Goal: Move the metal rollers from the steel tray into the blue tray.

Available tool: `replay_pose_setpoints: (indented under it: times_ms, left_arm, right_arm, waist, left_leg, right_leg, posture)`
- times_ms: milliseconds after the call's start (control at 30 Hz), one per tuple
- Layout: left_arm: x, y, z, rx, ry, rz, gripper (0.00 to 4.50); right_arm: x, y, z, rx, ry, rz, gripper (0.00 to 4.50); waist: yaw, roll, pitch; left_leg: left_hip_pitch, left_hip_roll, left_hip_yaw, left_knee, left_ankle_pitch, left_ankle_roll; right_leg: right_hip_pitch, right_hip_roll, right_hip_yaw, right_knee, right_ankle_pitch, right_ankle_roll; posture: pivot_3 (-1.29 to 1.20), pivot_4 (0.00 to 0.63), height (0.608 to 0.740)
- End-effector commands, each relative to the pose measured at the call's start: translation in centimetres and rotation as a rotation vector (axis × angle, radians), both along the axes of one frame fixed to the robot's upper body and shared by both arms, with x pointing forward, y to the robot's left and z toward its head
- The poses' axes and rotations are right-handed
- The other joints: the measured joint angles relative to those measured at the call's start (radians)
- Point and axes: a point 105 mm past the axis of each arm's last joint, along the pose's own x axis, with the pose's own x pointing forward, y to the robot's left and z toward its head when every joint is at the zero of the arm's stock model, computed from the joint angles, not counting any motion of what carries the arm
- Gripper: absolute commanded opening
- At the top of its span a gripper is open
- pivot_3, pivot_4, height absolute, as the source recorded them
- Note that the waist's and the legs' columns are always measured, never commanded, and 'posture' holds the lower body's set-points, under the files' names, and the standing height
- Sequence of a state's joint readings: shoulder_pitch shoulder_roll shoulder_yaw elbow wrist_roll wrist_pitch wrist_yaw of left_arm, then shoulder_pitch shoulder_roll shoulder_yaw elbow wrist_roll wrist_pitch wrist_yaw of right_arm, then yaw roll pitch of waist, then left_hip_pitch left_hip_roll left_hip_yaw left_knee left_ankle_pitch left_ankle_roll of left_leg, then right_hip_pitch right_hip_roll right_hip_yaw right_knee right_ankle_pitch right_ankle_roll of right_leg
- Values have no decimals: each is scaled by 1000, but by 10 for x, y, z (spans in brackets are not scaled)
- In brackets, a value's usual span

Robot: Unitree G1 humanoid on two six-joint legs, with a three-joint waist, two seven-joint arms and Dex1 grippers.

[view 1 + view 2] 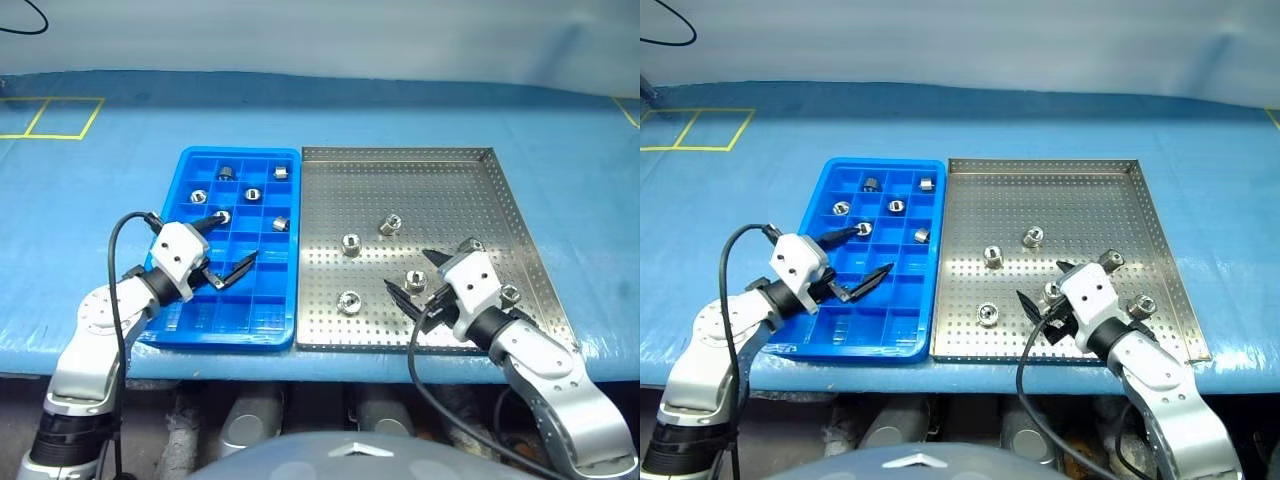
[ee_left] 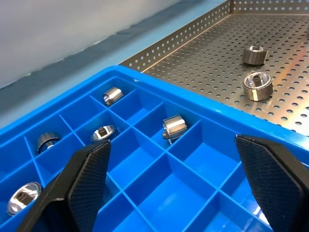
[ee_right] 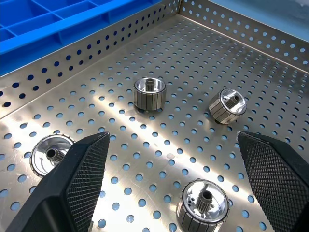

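Your right gripper (image 1: 412, 280), jaws spread, hovers over steel tray (image 1: 520, 215) rollers (image 1: 349, 301); left gripper (image 1: 226, 245), spread and empty, over blue tray (image 1: 190, 158), suggesting a drop-off.

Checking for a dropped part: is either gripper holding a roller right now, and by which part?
Nothing is held. The left gripper stands open over the blue tray; the right gripper stands open over the steel tray.
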State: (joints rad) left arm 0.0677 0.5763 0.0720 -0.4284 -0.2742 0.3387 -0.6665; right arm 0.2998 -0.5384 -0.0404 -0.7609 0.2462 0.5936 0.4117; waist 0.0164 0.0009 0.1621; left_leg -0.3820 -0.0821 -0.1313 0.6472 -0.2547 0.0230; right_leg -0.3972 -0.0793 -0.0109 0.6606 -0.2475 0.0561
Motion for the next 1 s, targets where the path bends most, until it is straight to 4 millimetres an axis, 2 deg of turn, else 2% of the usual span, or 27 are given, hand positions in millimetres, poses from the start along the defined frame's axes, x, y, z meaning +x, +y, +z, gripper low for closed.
replay_pose_setpoints:
  times_ms: [33, 633, 700, 767, 833, 900, 1000]
  left_arm:
    - [-4, -2, 4, -4, 17, -24, 4500]
    - [-3, -4, 7, -24, 35, -23, 4500]
    - [1, -7, 20, -88, -8, -18, 4500]
    - [12, -16, 48, -159, -81, -28, 4500]
    - [20, -24, 64, -167, -112, -58, 4500]
    - [29, -45, 72, -112, -85, -193, 4500]
    - [41, -72, 73, -25, 9, -349, 4500]
  right_arm:
    - [-1, 5, 9, -2, -32, 13, 4473]
    - [2, 4, 7, -14, -20, -11, 4473]
    - [3, 4, 7, -13, -22, -11, 4473]
    - [3, 5, 7, -13, -24, -13, 4473]
    - [5, 5, 7, -12, -26, -14, 4473]
    - [5, 6, 7, -7, -28, -19, 4473]
    - [5, 7, 8, -2, -30, -23, 4473]
  waist:
    - [0, 0, 0]
    - [0, 0, 0]
    - [0, 0, 0]
    - [6, -1, 1]
    - [12, -3, 1]
    - [13, -3, 1]
    - [9, -2, 0]
  left_leg:
    - [0, 0, 0, 0, 0, 0]
    - [0, 0, 0, 0, 0, 0]
    - [0, 0, 0, 0, 0, 0]
    - [0, 0, 0, 0, 0, 0]
    - [-1, 0, -2, 2, 0, -1]
    - [0, 1, -1, 2, 1, -2]
    - [1, 1, 1, 3, 2, -2]
  right_leg:
    - [0, 0, 0, 0, 0, 0]
    - [0, 0, 0, 0, 0, 0]
    - [0, 0, 0, 0, 0, 0]
    - [0, 0, 0, 0, 0, 0]
    - [0, 0, -2, 0, 1, 0]
    - [1, 1, -2, 0, 1, 1]
    - [1, 6, -2, 1, 2, 3]
  posture:
    - [11, 150, 740]
    - [9, 150, 740]
    - [8, 150, 740]
    - [7, 150, 740]
    - [6, 150, 740]
    - [7, 150, 740]
    - [3, 150, 740]
